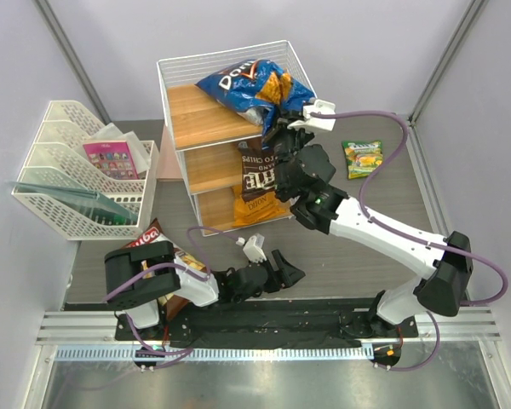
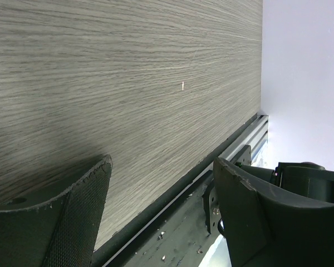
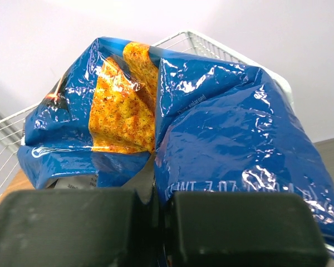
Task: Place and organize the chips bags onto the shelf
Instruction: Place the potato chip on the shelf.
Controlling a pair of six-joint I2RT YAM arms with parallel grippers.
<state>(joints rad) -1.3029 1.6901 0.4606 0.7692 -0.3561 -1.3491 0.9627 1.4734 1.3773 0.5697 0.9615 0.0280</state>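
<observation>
The shelf (image 1: 184,115) stands at the back centre. The blue Doritos chips bag (image 1: 255,88) lies on its top board, hanging over the right rim. My right gripper (image 1: 277,132) is shut on that bag's near edge; in the right wrist view the bag (image 3: 222,128) fills the frame above the pinched jaws of the gripper (image 3: 158,222). A dark brown bag (image 1: 257,175) sits on the middle board and an orange bag (image 1: 257,210) on the lowest. A small green-yellow bag (image 1: 363,158) lies on the table to the right. A brown-white bag (image 1: 157,241) lies partly under my left arm. My left gripper (image 1: 287,269) is open and empty above the table (image 2: 128,83).
A white mesh file tray (image 1: 68,200) with a pink card packet (image 1: 112,158) stands left of the shelf. The black base rail (image 2: 172,233) runs along the table's near edge, just beside my left gripper (image 2: 161,183). Grey walls close in the back and sides.
</observation>
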